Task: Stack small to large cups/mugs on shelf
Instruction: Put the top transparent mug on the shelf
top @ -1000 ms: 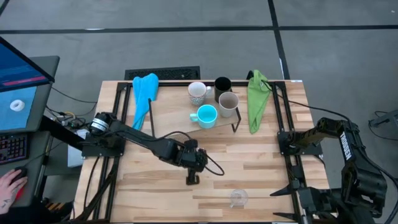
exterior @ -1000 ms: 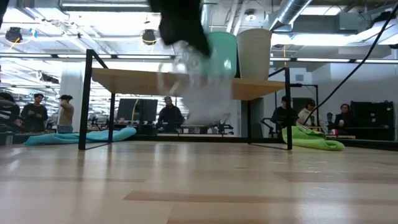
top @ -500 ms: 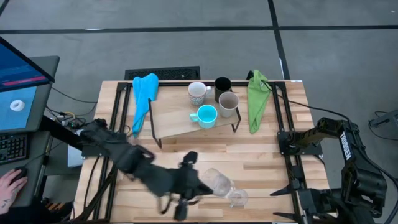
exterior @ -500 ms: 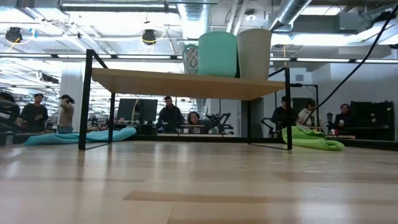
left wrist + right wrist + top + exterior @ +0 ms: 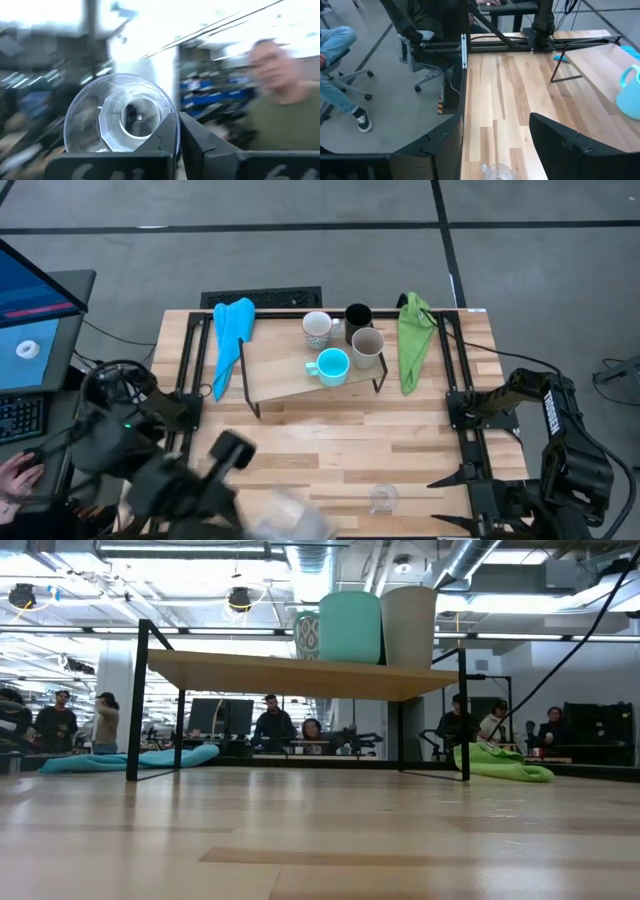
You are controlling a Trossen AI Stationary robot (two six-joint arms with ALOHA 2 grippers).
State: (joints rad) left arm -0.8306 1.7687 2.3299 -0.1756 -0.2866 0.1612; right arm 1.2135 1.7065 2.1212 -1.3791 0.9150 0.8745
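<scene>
The big light wooden table (image 5: 400, 450) holds the light wooden shelf board on its thin black wire frame (image 5: 285, 370), at the far middle. On the shelf stand four cups: a white patterned mug (image 5: 317, 328), a black cup (image 5: 358, 318), a beige-grey mug (image 5: 367, 346) and a turquoise mug (image 5: 331, 365). None of them has moved since half a second ago. A blue cloth (image 5: 232, 330) lies just left of the shelf and a green cloth (image 5: 412, 340) just right of it.

The left arm has swung away from the shelf. Half a second ago it reached over the table in front of the shelf. Now it is a blur at the table's near left corner. The left gripper (image 5: 179, 131) is clamped on the rim of a clear round glass (image 5: 120, 114), with the rim pinched between its two dark fingers (image 5: 167, 137). That glass has gone with the arm, far from the shelf.

A second clear glass (image 5: 382, 498) sits on the table near the front edge, well apart from the shelf, as before.

The right gripper (image 5: 495, 150) waits at the table's right side, well apart from the shelf, with its fingers spread wide and holding nothing.
</scene>
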